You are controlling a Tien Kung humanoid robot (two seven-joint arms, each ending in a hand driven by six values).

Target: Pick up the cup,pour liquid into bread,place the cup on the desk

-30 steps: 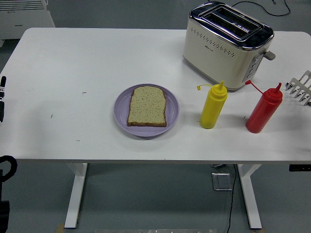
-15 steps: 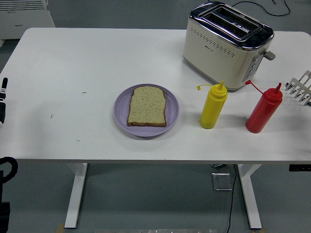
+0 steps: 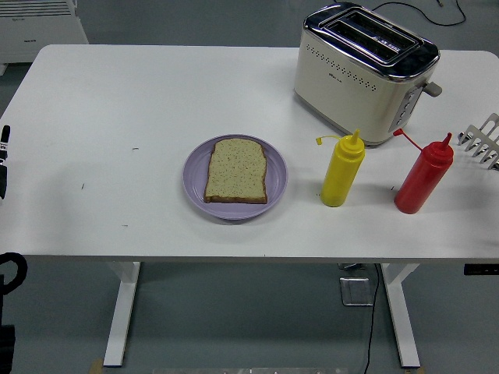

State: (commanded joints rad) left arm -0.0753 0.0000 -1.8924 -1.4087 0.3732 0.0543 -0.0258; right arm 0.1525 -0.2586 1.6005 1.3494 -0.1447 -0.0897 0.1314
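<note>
A slice of bread lies flat on a purple plate near the table's middle. To its right stands a yellow squeeze bottle, and further right a red squeeze bottle. Both are upright with their caps hanging open. No cup shows anywhere. Only a small black piece of my left arm appears at the left edge, far from the plate and holding nothing visible. My right arm is outside the picture.
A cream and chrome toaster stands at the back right, just behind the yellow bottle. A white wire rack pokes in at the right edge. Another black part hangs below the table's near left corner.
The black piece of my left arm at the left edge has shifted very slightly. The bread, plate, bottles and toaster have not moved.
</note>
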